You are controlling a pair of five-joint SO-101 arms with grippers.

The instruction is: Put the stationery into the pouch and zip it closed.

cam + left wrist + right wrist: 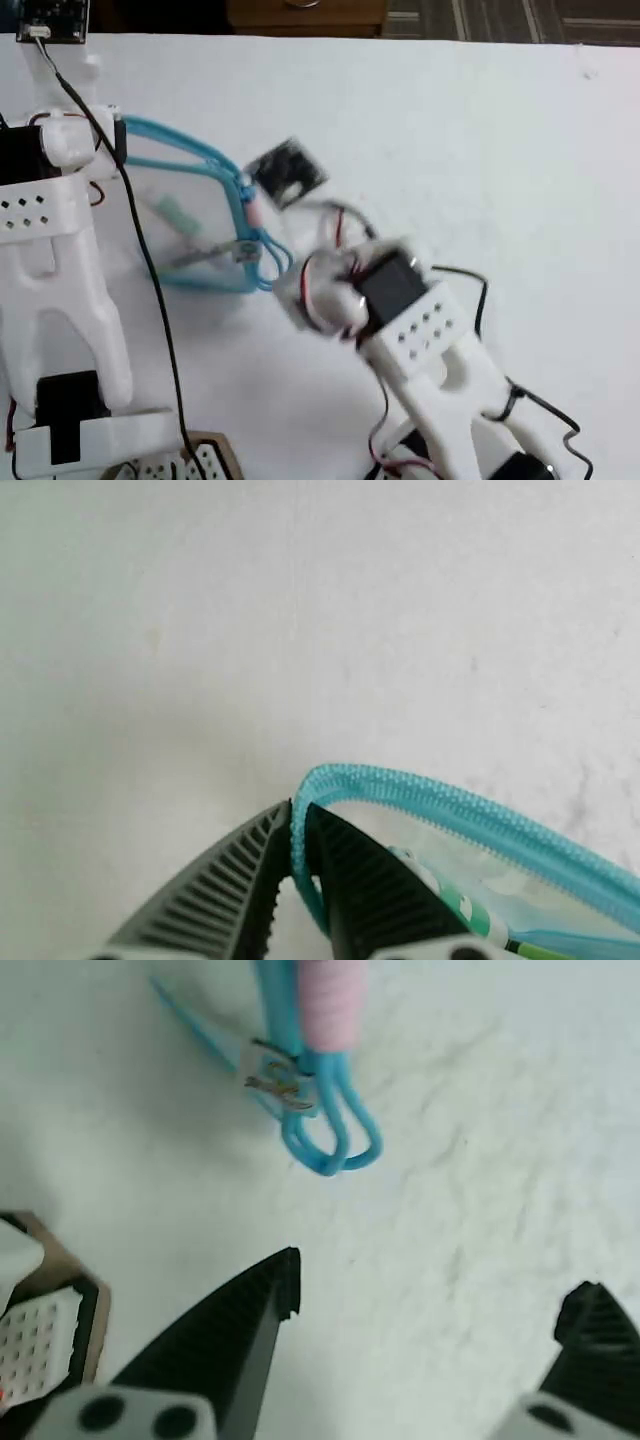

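pouch (pixel 190 215) on table (pixel 500 140); wooden furniture (pixel 305 18) behind

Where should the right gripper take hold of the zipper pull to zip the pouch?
Grip the blue cord loop hanging off the slider, coming from the bare-table side where the open right gripper sits. The loop lies flat on the table, clear of the pouch, so the fingers can likely close across it. The left gripper pinches its rim as anchor.

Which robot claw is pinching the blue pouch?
The left gripper: it is shut on the blue zipper edge of the pouch. The right gripper is wide open over bare table, short of the pull loop.
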